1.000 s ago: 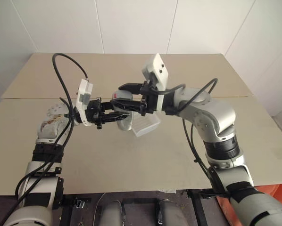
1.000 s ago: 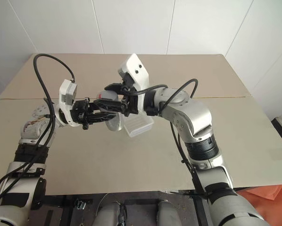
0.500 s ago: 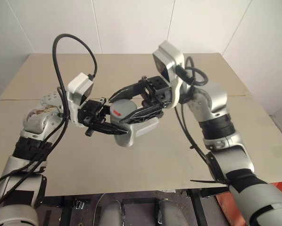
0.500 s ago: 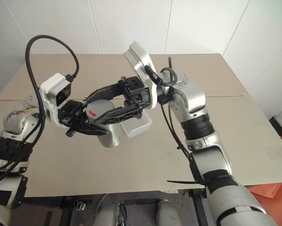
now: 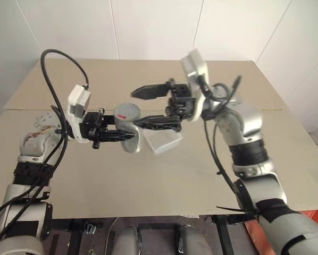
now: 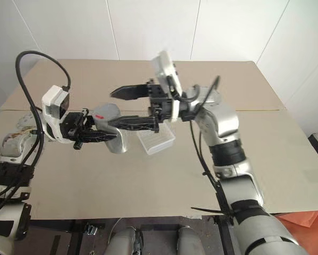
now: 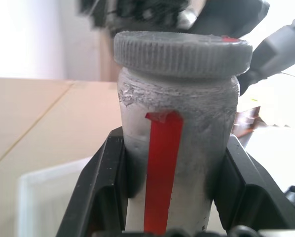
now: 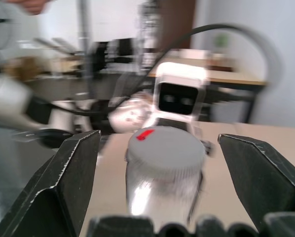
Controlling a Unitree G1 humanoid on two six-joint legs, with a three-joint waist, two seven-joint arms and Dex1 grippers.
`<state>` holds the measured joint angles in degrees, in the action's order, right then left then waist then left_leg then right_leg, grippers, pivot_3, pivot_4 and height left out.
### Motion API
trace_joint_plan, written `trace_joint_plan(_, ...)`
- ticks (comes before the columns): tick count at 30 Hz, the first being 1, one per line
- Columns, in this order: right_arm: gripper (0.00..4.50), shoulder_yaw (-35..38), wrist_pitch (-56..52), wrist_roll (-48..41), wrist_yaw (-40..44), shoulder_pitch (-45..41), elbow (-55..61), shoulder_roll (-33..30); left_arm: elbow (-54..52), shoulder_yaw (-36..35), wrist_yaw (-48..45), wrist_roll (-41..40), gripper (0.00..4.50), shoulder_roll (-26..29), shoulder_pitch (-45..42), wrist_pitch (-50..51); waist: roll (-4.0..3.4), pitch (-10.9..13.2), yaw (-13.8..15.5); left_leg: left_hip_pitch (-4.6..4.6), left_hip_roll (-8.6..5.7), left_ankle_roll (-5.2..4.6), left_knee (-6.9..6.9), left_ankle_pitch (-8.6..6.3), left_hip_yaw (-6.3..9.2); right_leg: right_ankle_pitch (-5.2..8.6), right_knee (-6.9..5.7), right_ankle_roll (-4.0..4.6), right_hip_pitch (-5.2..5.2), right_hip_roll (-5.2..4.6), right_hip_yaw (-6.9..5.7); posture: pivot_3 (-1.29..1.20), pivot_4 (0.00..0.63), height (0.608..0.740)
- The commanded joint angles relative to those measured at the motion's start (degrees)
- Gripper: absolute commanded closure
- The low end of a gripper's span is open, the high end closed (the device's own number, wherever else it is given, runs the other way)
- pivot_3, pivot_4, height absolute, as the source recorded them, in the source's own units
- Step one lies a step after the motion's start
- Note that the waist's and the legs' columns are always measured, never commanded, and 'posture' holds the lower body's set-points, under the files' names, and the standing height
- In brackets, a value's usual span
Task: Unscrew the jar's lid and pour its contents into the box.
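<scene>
The left gripper point(image 5: 123, 131) has its jaws closed narrow on the body of the one small clear cylindrical jar with a red strip on its side point(image 7: 174, 163), a black finger point(image 7: 95, 192) pressed against each flank of the glass. The jar is held in the air above the flat tan desk point(image 5: 148, 180), well clear of its surface, near the middle between the two arms. Its long axis stands roughly upright, with the capped end pointing up. The single round grey ribbed screw lid point(image 7: 182, 52), flat-topped and bearing a small red mark point(image 8: 145, 134), sits on the jar's mouth. The right gripper point(image 5: 142, 108) has its jaws spread wide, one finger point(image 5: 148, 91) above and beyond the lid and the other point(image 5: 155, 123) below it; both fingers stand apart from the lid with clear gaps on either side, touching nothing. One small square translucent whitish plastic box with rounded corners and a ribbed bottom point(image 5: 166, 141) rests on the desk just beside and under the jar, its opening facing up. The jar's contents cannot be made out through the scuffed glass. There are two grippers, one jar, one lid and one box.
</scene>
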<state>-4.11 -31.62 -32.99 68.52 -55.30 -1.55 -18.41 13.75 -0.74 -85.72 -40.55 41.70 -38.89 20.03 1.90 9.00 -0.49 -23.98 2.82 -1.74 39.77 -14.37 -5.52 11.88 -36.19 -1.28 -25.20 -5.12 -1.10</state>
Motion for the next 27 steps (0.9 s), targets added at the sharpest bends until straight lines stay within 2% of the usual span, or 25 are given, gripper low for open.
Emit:
trace_joint_plan(1,0.05,1.52,-3.61,-2.03,-5.51,1.61,8.52,-0.90,-0.42,-2.12,2.23,1.58,2.61,-0.90,0.99,-0.89,0.00,0.00,-0.16,0.00,0.00,0.00,0.00,0.00,-0.01,0.00,0.00,0.00,-0.01,0.00,0.01,0.00,0.150,0.740)
trace_joint_plan(5,0.05,0.28,-6.45,-1.75,-12.30,3.81,14.38,0.03,-1.00,-2.87,4.36,2.92,2.61,-2.34,2.17,-1.22,0.00,0.00,-0.36,0.01,0.00,0.01,0.01,0.00,-0.01,0.00,0.02,0.00,-0.03,0.00,0.03,0.00,0.150,0.740)
trace_joint_plan(10,0.05,-1.41,-8.91,-0.80,-19.86,3.59,16.18,3.03,-2.16,-3.18,5.38,3.28,2.61,-2.99,2.79,-0.57,0.00,0.00,-0.33,0.04,0.00,0.01,0.01,0.01,-0.01,0.00,0.05,0.00,-0.04,0.00,0.05,0.00,0.150,0.740)
trace_joint_plan(20,0.00,-5.54,-11.72,1.67,-27.44,1.51,13.79,6.74,-2.82,-3.73,5.78,4.11,2.61,-2.85,2.49,-0.15,0.00,0.00,-0.24,0.03,-0.01,0.01,0.01,0.01,0.00,0.00,0.05,0.01,-0.03,-0.01,0.03,0.00,0.150,0.740)
trace_joint_plan(27,0.00,-7.82,-11.61,6.48,-32.06,-0.38,9.19,9.12,-3.89,-4.28,4.95,3.84,2.61,-2.77,3.28,-0.04,0.00,0.00,-0.27,0.03,-0.01,0.01,0.01,0.01,0.00,0.00,0.05,0.01,-0.03,-0.01,0.03,0.00,0.150,0.740)
